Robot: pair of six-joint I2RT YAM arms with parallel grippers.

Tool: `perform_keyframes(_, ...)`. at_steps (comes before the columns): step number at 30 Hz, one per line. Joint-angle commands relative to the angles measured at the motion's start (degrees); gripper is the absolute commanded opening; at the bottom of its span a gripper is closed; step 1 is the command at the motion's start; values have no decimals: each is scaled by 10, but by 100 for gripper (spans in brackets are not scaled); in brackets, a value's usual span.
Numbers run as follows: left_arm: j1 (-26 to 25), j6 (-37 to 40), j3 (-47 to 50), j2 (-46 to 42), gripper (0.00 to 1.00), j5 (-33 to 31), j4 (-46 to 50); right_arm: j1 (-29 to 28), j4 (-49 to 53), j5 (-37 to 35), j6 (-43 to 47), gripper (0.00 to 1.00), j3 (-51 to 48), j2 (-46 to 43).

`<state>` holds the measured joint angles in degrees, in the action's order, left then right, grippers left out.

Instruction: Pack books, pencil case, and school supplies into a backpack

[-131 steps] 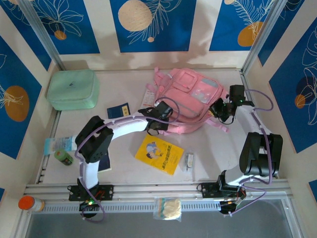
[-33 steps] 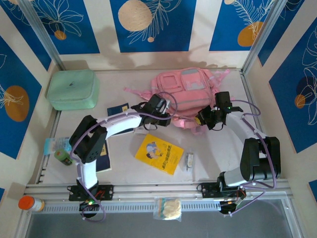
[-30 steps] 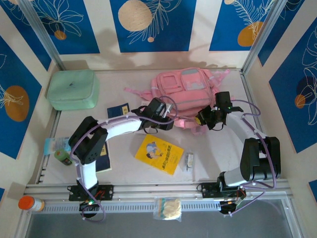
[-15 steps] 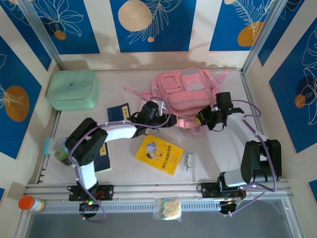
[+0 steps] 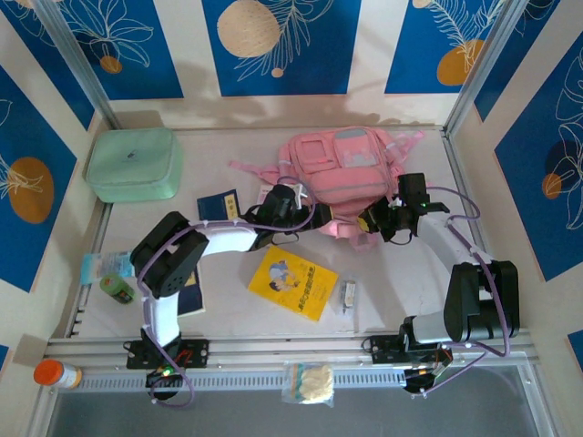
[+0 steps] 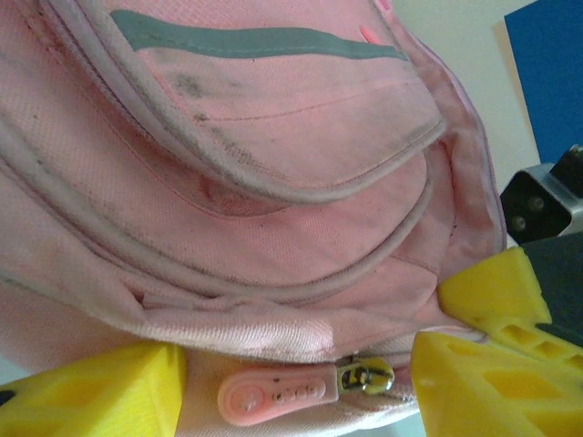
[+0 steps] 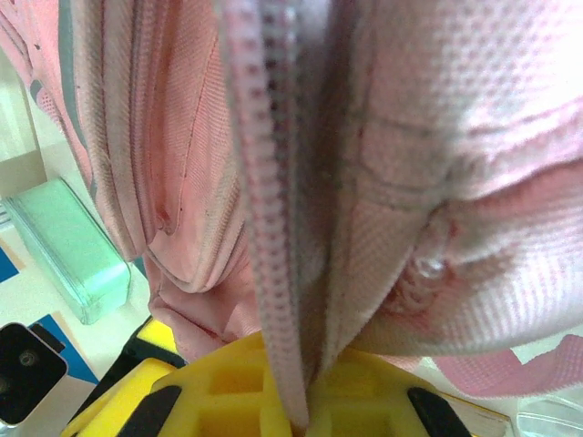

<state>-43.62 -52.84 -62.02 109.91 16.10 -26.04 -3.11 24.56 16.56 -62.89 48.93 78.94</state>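
On the surface (image 5: 410,273), toward 9 o'clock, a navy book (image 5: 217,203) is lying flat. A second navy book (image 5: 190,298) is showing partly under the left arm, toward 8 o'clock.

The left end effector (image 5: 284,202) is hovering at the backpack's (image 5: 351,173) 8 o'clock corner. In the left wrist view, the left end effector (image 6: 293,387) is standing wide. Its yellow fingers (image 6: 100,396) are sitting on either side of the pink zipper pull (image 6: 271,399) and are not pinching it. The pull's long axis is running across the gap from one finger to the other, along the zip line. A closing move would likely need the pull turned or approached from its flat sides.

The yellow book (image 5: 293,282) is lying at 6 o'clock of the backpack, apart from it. The small pale oblong item (image 5: 347,293) is lying just beside the book, at its 3 o'clock.

The right end effector (image 5: 378,221) is clamping the backpack at its 5 o'clock edge. In the right wrist view, the right end effector (image 7: 301,391) is pinching the zip tape and fabric. The left arm is plainly the nearer one to the pull. Nothing is lying inside the backpack yet, as far as I can see.
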Motion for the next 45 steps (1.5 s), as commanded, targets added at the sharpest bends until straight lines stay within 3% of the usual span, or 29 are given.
perform_keyframes(1,-3,-30,-27,20,65,19,-51,0,-20,39,-11,0,-2,-20)
perform_keyframes(6,-11,-32,-50,33,66,61,-93,-3,-28,47,-14,0,-1,-13)
perform_keyframes(15,-12,8,-13,-25,57,29,-55,1,-31,46,-15,0,-7,-19)
perform_keyframes(22,-17,20,2,-35,52,54,-69,4,-30,45,-13,0,-5,-18)
perform_keyframes(27,-25,72,-1,-55,51,54,-13,9,-27,47,-11,0,-4,-19)
perform_keyframes(40,-37,290,-49,-65,51,-26,214,9,-27,54,-10,0,3,-16)
perform_keyframes(45,-37,368,-43,-72,47,-33,219,9,-25,55,-9,0,6,-17)
